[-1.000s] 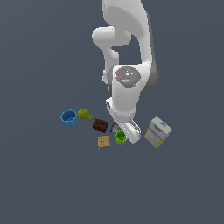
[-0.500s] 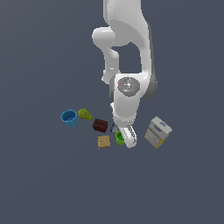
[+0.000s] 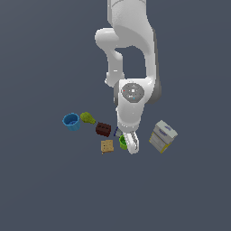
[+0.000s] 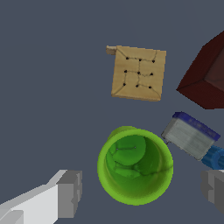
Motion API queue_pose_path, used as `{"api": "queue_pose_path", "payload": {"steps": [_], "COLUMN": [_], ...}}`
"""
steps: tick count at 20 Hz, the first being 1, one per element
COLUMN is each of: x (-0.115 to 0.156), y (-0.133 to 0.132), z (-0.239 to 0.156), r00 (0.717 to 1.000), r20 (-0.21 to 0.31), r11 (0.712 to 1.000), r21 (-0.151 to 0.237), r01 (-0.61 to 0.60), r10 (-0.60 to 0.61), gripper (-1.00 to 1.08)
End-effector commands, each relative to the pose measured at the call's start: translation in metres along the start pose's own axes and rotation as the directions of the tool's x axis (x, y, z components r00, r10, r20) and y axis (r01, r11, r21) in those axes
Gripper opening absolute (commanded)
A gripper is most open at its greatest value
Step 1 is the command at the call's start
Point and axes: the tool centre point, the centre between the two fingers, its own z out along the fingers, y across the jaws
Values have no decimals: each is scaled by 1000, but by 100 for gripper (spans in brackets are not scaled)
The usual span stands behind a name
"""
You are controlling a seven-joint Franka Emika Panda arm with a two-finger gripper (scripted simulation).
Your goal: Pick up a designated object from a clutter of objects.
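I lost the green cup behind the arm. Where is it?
In the exterior view the green cup sits right of the tan square, partly hidden; the wrist view shows it between the open gripper fingers.

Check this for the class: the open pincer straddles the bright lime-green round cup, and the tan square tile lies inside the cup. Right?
Not quite. The wrist view shows the tan square tile lying apart from the bright lime-green round cup, not inside it. The open pincer does straddle the cup.
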Motion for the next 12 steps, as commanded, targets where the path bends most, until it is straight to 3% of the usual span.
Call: {"api": "queue_pose_path", "payload": {"steps": [1,12], "x": [0,0], "y": [0,1], "z": [0,37], "r00": [1000,1000], "r20": [0,0], "r11": [1000,1000], "r21": [0,0], "r01": [0,-3], "r10": [0,3], "gripper": [100,100]}}
